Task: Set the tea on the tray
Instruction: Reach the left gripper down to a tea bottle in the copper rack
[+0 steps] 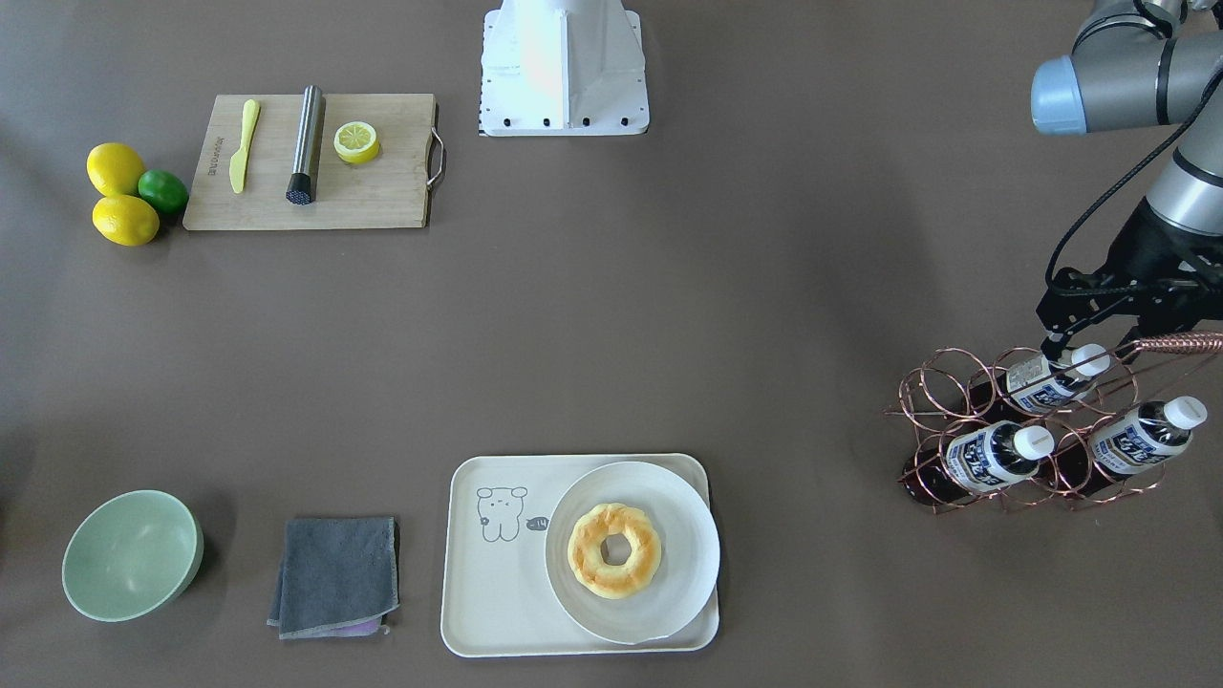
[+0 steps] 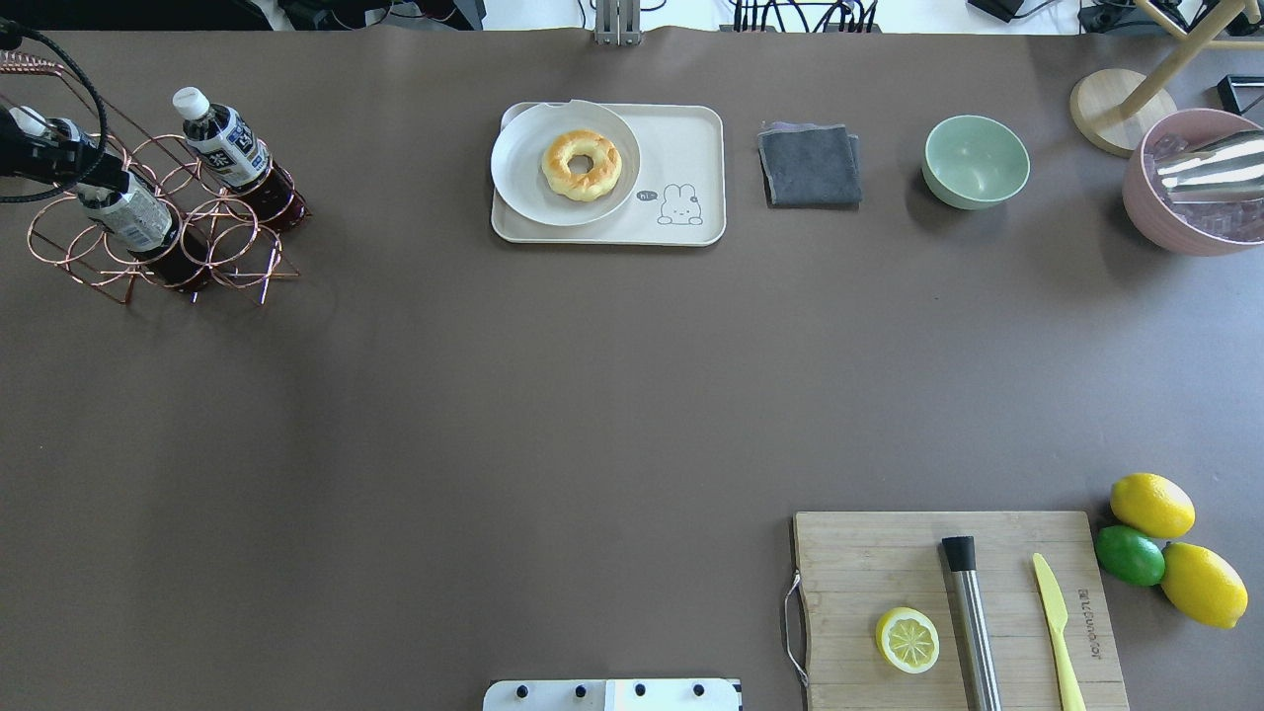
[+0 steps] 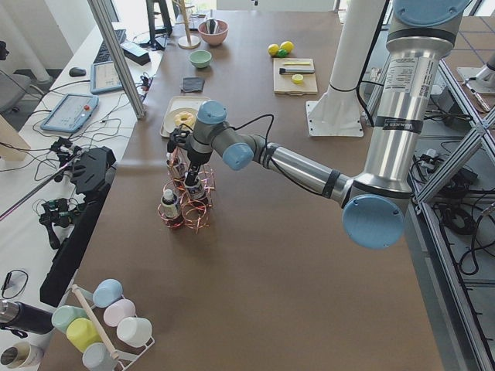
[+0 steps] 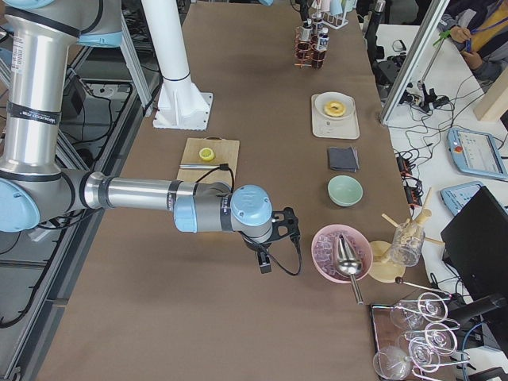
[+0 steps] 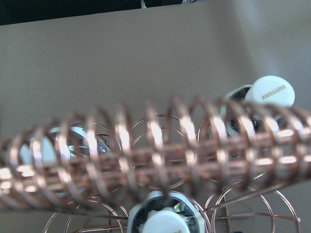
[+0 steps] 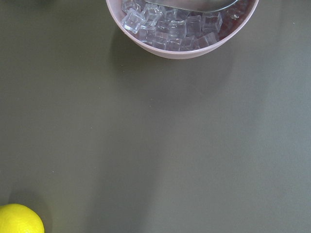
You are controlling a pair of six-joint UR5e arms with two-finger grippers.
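Exterior front-facing: left claw (image 1: 1068, 346) sitting at cap of top tea (image 1: 1041, 384), which is standing in rack (image 1: 932, 384). Claw is gaping, not yet gripping.

Risk: fingers catching coil handle (image 1: 1180, 342) and dragging rack, so other bottles (image 1: 994, 457) are rolling out.

Tray (image 1: 497, 612) well apart, plate (image 1: 690, 535) taking most room.

Left arm (image 3: 309, 171) and right arm (image 4: 135, 194): silver tubes, grey joints, light-blue caps (image 3: 373, 222). Black cable (image 1: 1132, 172) loops at the left wrist. White base (image 1: 564, 67), black bolts (image 1: 546, 122) along edge.
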